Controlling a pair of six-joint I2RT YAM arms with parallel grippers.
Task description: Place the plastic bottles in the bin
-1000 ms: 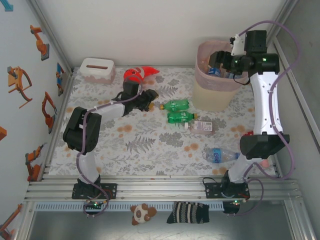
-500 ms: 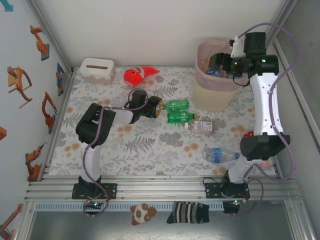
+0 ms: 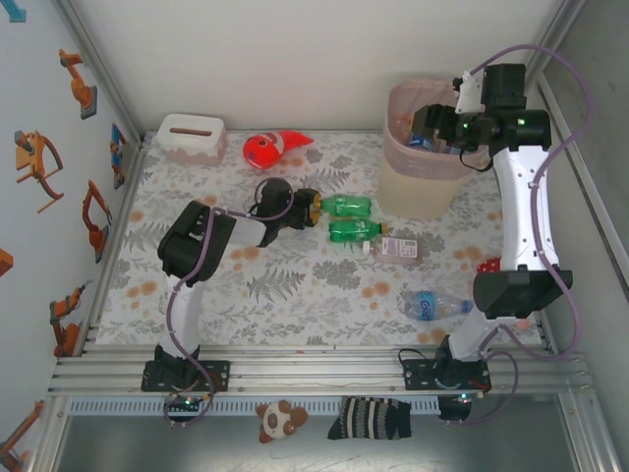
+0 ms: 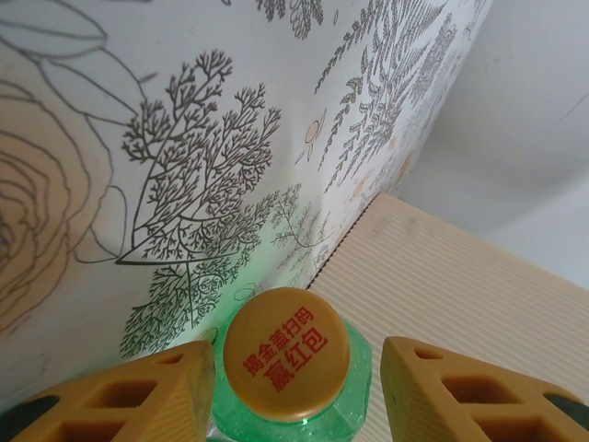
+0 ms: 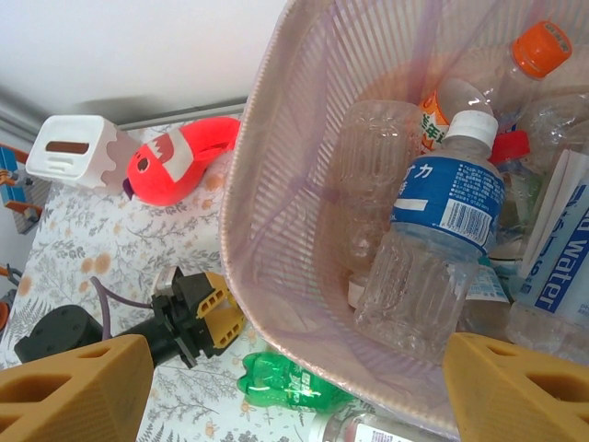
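My left gripper (image 4: 296, 368) lies low on the table with its jaws either side of the orange cap (image 4: 287, 354) of a green bottle (image 3: 346, 206). The left finger is close against the cap and a gap shows on the right. A second green bottle (image 3: 356, 230), a clear bottle with a reddish label (image 3: 398, 249) and a blue-labelled one (image 3: 428, 305) lie on the table. My right gripper (image 5: 294, 391) hangs open and empty over the bin (image 3: 421, 187), which holds several bottles, among them a blue-labelled one (image 5: 446, 207).
A white tissue box (image 3: 191, 138) and a red fish toy (image 3: 270, 147) sit at the back left. A small red object (image 3: 488, 265) lies by the right arm. Walls close in the table on three sides, and the bin stands just right of the green bottles.
My left gripper has come down and slightly right to the green bottle's cap and now straddles it, with its jaws narrowing. The right gripper stays over the bin.
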